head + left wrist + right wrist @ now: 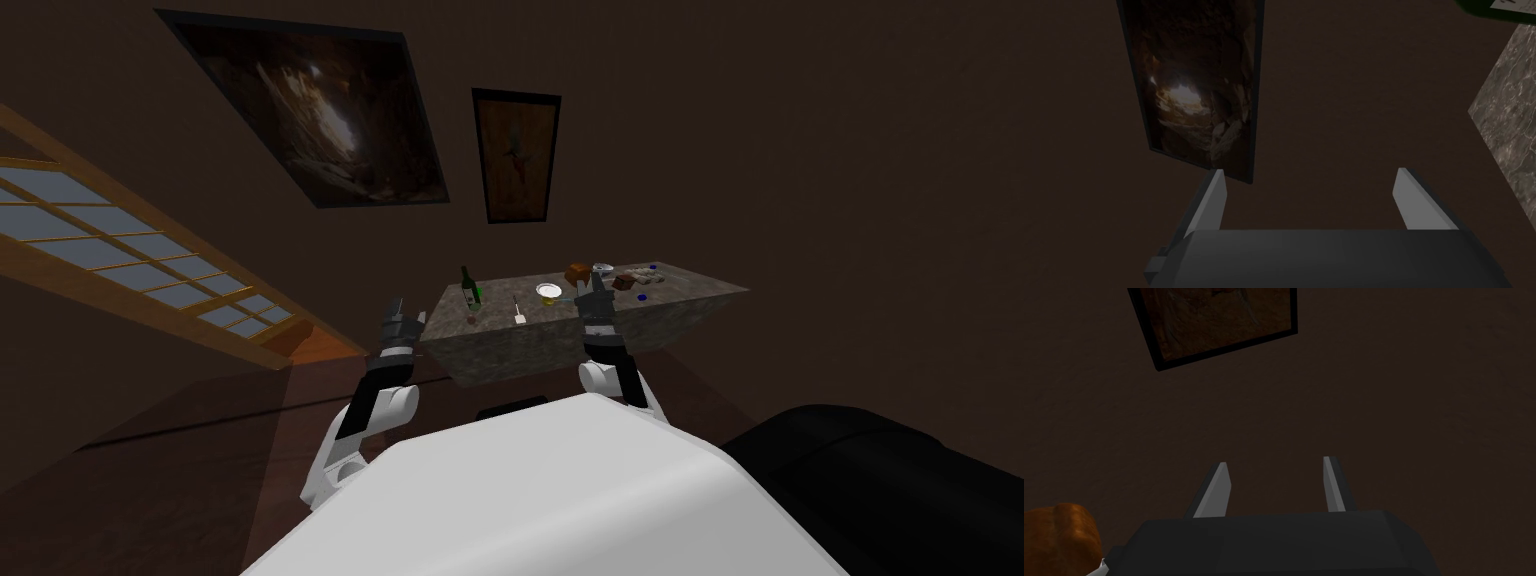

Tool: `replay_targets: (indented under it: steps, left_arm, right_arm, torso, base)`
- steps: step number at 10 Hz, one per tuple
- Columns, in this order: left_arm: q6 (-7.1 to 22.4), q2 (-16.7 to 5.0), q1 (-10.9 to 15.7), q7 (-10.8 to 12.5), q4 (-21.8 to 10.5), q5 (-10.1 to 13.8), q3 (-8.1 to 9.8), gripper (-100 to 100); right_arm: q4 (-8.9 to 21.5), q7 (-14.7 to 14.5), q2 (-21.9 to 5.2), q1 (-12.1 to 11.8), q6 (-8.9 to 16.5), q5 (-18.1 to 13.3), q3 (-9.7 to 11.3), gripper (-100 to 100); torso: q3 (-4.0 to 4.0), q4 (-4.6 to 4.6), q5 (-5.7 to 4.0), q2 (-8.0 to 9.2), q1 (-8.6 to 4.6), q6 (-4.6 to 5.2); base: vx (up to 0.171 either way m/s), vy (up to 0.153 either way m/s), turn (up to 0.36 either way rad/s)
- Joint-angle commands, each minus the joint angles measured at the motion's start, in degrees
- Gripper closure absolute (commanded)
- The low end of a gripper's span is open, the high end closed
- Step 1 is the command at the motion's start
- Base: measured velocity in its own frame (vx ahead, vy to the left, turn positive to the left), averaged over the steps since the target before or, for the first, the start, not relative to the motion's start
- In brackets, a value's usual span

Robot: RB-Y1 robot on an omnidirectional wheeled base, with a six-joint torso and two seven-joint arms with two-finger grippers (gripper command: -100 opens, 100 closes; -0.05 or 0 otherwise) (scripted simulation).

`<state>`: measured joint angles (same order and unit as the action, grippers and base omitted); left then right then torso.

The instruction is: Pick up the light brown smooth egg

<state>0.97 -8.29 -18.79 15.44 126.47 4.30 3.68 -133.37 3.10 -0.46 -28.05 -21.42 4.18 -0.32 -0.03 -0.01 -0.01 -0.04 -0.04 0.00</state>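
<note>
Grey veined stone table [560, 340] directly ahead of both claws, long side lying across the reach. Right claw [597, 283] poised over the table's near middle, tips pointing away toward the wall; blades [1216, 493] apart with nothing between them, though set closer than the left's. Left claw [398, 304] off the table's left end, beside its corner and clear of the top; blades [1416, 205] fully spread, empty.

Brown loaf [577, 272] just beyond the right claw and a little to its left, close by its body in the right wrist view. Green bottle [467, 288] well off to that claw's left, nearer the left claw. White plate [548, 291] with something yellow at its near edge, just left of the right claw. Cluster of small pale and brown lumps [636, 278] just right of the right claw, slightly beyond its tips.

Among these, by judgement, the egg: too small to single out, long axis unreadable. Nearer arm, by the same judgement: the right, by far. Coming move likely a short swing rightward plus a downward tilt: tips aimed over the tabletop at the wall, not at the cluster.
</note>
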Motion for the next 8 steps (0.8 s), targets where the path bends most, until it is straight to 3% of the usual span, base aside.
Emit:
replay_targets:
  steps: [1, 3, 8]
  left_arm:
    - [2.9, -0.7, 1.1, 1.6, -0.9, 0.8, 0.65, -100]
    - [4.7, -0.7, 1.1, 1.6, -0.9, 0.8, 0.65, -100]
    - [13.6, -2.0, 4.3, 5.7, -4.5, 3.0, 1.94, -100]
  right_arm:
    - [0.0, 0.0, 0.0, 0.0, 0.0, 0.0, 0.0, 0]
    - [0.0, 0.0, 0.0, 0.0, 0.0, 0.0, 0.0, 0]
    - [0.0, 0.0, 0.0, 0.0, 0.0, 0.0, 0.0, 0]
  torso:
    - [0.0, 0.0, 0.0, 0.0, 0.0, 0.0]
    - [0.0, 0.0, 0.0, 0.0, 0.0, 0.0]
    - [0.0, 0.0, -0.01, 0.01, -0.05, 0.0]
  base:
    - [0.006, -0.017, 0.026]
    - [0.008, -0.011, 0.009]
    - [0.01, -0.024, 0.021]
